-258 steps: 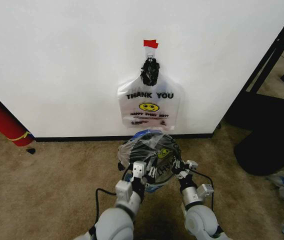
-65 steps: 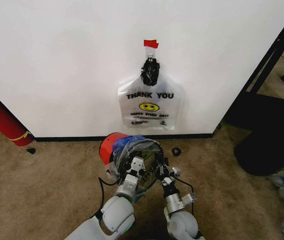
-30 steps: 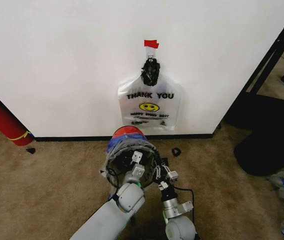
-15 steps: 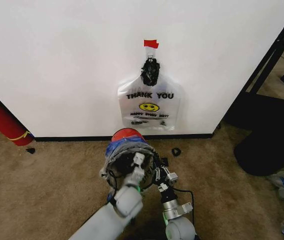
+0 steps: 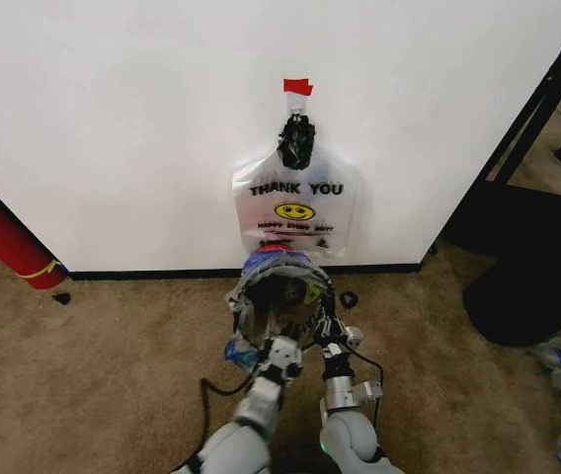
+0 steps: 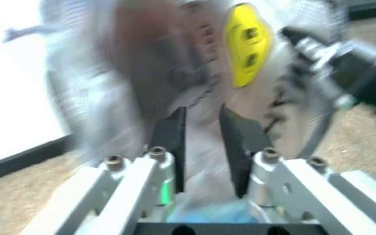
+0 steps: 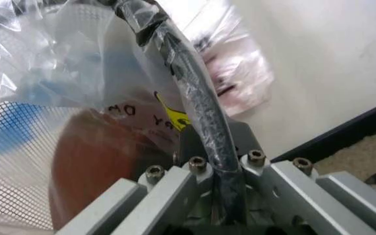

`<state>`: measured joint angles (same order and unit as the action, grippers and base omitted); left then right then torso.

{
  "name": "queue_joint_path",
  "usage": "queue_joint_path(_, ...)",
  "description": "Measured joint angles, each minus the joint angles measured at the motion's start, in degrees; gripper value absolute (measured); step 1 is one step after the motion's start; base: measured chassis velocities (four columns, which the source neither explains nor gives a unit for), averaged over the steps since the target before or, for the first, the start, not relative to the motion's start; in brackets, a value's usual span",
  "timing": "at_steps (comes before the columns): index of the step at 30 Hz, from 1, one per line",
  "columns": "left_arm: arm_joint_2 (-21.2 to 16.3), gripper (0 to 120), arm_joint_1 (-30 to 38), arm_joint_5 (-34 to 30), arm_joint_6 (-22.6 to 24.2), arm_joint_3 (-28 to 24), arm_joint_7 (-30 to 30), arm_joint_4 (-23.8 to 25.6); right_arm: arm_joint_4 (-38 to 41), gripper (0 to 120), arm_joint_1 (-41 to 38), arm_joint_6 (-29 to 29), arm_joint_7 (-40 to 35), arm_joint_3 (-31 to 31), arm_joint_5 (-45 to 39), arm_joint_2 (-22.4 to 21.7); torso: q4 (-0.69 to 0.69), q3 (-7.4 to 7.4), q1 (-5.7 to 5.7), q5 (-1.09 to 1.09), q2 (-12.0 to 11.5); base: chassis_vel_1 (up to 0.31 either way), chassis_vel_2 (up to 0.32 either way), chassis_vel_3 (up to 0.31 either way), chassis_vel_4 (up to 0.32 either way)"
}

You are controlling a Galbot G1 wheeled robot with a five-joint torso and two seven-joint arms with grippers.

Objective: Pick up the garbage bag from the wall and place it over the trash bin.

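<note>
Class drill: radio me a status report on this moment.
Right gripper shut on trash bin rim. Left gripper open, beside garbage bag. Bag over bin. Nothing blocking.

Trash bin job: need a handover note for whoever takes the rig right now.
Right pincer: shut on the bin rim, with bag plastic under it.
Left pincer: at the bin's near rim, amid bag plastic.
Bin: tipped, mouth toward the robot, in front of the wall, below a second printed bag hanging there.
Done: bag is off the wall and drawn over the bin's mouth.
Left: probably check the bag covers the whole rim, stand the bin upright, release.
</note>
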<state>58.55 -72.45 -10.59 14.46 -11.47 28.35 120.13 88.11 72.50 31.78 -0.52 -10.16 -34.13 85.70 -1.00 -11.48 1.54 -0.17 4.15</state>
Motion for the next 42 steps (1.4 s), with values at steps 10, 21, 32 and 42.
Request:
queue_joint_path(10, -9.2, 66, -8.6, 0.2, 3.7, 10.4, -1.4, 8.0, 5.3, 0, 1.8, -1.7, -5.3, 0.1, -0.2, -0.1, 0.01, 0.00, 0.00, -0.06, 0.0, 0.000, 0.000, 0.000, 0.000)
queue_joint_path(21, -7.9, 73, -6.0, -16.9, 7.8, 10.6, 0.7, 10.3, 10.2, 0, 4.1, -2.5, -6.6, 0.5, 0.6, -1.2, 0.01, 0.00, 0.00, -0.05, 0.0, 0.000, 0.000, 0.000, 0.000)
queue_joint_path(32, -7.2, 40, -5.6, -22.8, 10.1, 10.7, 3.7, 10.8, 11.0, 0, 4.5, -2.6, -6.8, 0.5, 2.5, -1.7, 0.01, 0.00, 0.00, -0.05, 0.0, 0.000, 0.000, 0.000, 0.000)
queue_joint_path(42, -6.8, 0, -5.2, -14.9, 8.3, 10.8, 5.0, 4.1, 11.9, 0, 4.4, -4.5, -9.2, 1.1, 3.0, -2.3, 0.01, 0.00, 0.00, -0.05, 0.0, 0.000, 0.000, 0.000, 0.000)
